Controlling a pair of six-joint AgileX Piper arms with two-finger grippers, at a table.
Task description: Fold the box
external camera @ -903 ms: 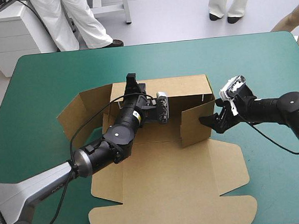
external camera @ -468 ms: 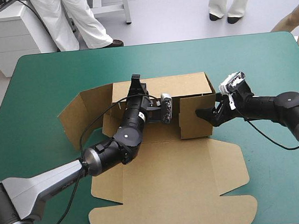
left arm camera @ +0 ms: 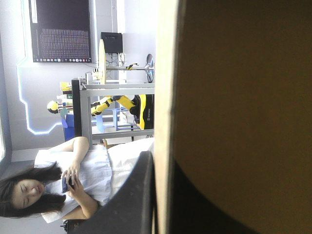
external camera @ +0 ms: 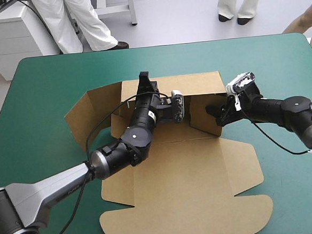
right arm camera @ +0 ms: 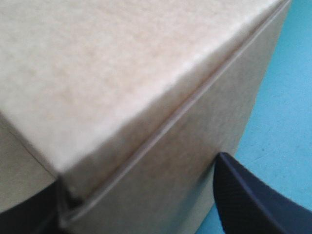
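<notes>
A raised box wall stands between left tool and right tool.

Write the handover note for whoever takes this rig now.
Left hand: shut on the upright far wall of the box.
Right hand: open, straddling the raised right wall.
Left wall is splayed outward; the lid lies flat toward the near edge.
To do: raise the left wall and tuck the walls in.
</notes>
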